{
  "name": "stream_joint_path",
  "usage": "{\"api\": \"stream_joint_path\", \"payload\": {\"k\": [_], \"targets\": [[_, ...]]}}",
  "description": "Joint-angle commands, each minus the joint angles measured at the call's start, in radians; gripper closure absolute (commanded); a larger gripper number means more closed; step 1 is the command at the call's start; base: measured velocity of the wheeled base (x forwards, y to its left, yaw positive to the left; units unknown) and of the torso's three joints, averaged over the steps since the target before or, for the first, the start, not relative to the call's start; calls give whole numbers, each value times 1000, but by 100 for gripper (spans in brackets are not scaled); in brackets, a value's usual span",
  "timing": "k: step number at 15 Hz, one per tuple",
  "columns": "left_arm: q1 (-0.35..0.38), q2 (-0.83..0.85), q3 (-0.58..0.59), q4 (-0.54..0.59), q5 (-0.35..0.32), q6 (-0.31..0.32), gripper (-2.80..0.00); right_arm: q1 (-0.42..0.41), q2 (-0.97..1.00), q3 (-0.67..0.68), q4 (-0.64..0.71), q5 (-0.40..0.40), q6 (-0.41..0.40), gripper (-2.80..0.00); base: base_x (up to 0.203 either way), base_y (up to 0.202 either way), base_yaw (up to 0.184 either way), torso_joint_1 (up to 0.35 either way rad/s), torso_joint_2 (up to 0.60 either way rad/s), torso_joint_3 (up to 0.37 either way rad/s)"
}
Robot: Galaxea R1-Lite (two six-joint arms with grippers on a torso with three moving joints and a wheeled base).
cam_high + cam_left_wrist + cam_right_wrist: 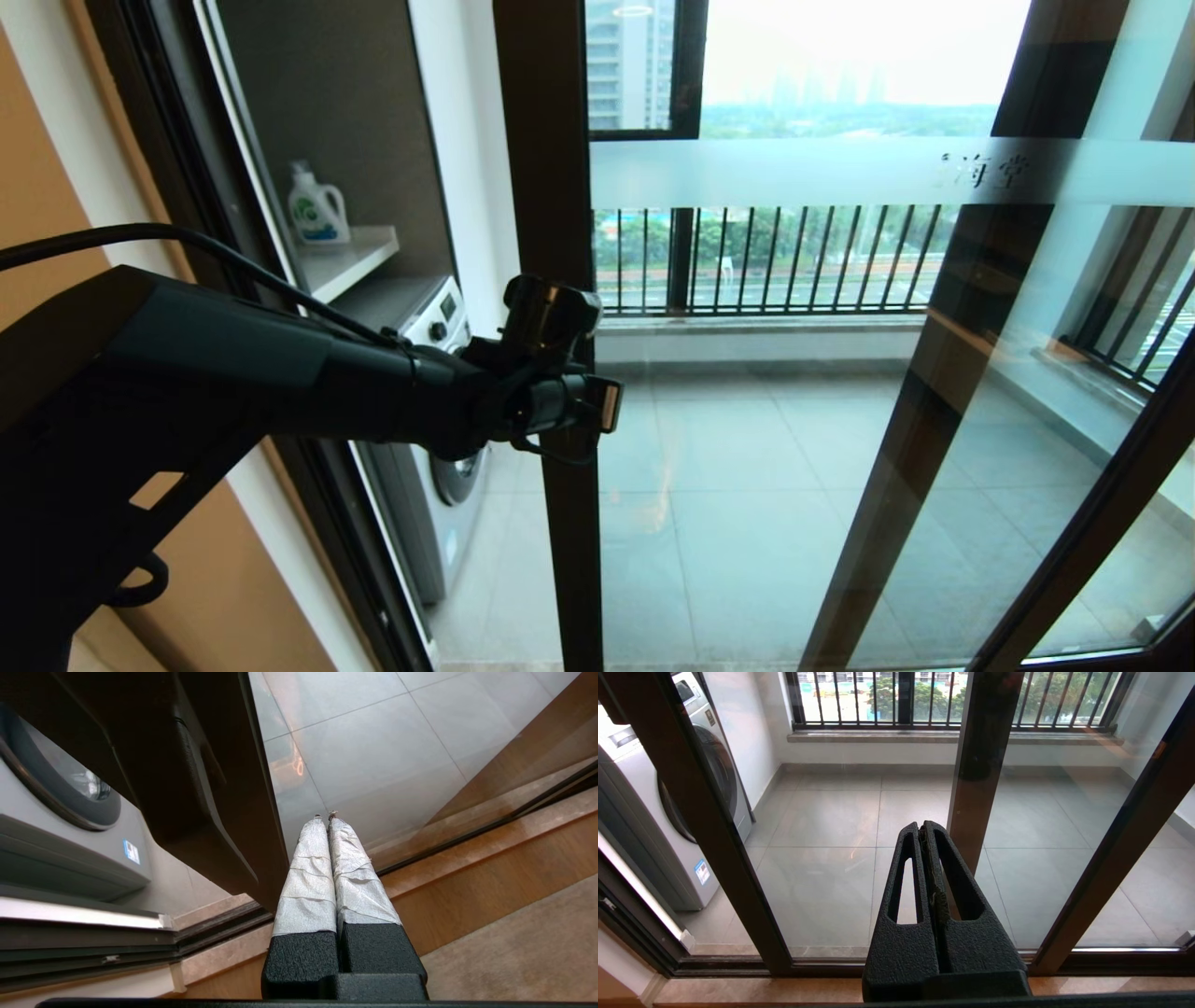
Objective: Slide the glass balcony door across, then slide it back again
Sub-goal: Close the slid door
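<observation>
Left gripper (pixel 605 403) beside glass balcony door (pixel 546 187).

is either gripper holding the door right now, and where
Nothing is held. The left gripper is shut and empty beside the glass balcony door frame's edge; the right gripper is also shut and empty.

Grey tiled balcony floor (pixel 747 504) carries a front-loading washing machine (pixel 439 448) against its left wall. A white shelf (pixel 350 261) above the machine holds one detergent bottle (pixel 317 207). Indoors, wood-tone floor (pixel 514 933) meets a stone sill with the dark door track (pixel 738 963).
</observation>
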Motion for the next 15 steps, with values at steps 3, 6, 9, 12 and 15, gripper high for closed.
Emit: {"api": "stream_joint_path", "payload": {"k": [3,6,9,12,15], "targets": [[14,25,-23,-5,3,49,0,0,1,0,0,1,-1,0,0,0,0,0,0,0],[23,36,-46,-1,5,52,0,0,1,0,0,1,-1,0,0,0,0,0,0,0],[34,37,-49,-1,25,62,0,0,1,0,0,1,-1,0,0,0,0,0,0,0],[41,47,-63,5,49,72,0,0,1,0,0,1,-1,0,0,0,0,0,0,0],[54,51,-64,7,54,72,0,0,1,0,0,1,-1,0,0,0,0,0,0,0]]}}
